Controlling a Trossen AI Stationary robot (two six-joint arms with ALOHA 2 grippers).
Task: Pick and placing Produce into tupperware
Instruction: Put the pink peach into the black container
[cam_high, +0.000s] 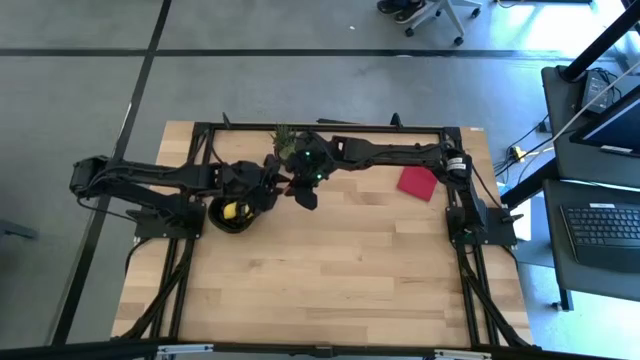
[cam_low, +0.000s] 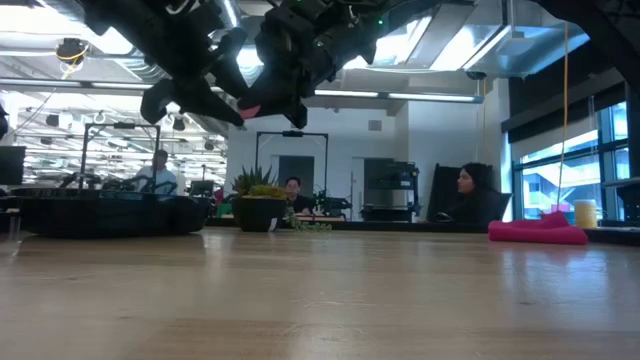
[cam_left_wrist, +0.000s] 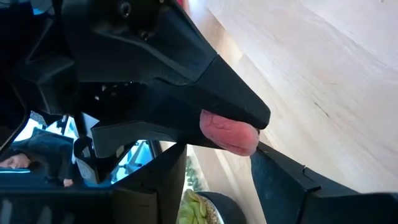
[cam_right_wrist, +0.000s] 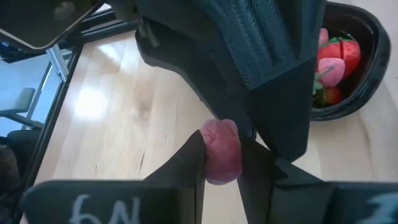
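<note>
The right gripper (cam_right_wrist: 222, 163) pinches a pinkish berry (cam_right_wrist: 220, 151) in mid-air. At about two o'clock sits the tupperware (cam_right_wrist: 367, 74), already holding fruit. A handover seems underway, though the left gripper's (cam_high: 268, 186) state is unclear. Next comes release over the container.

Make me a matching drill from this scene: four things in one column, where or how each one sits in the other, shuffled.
Things:
1. pink berry
2. black container
3. red square
4. potted plant

States:
a. standing at the table's edge
b. pinched in the right claw, off the table
c. lying flat near the right arm's base
d. holding strawberries

Pairs: 1-b, 2-d, 3-c, 4-a
</note>
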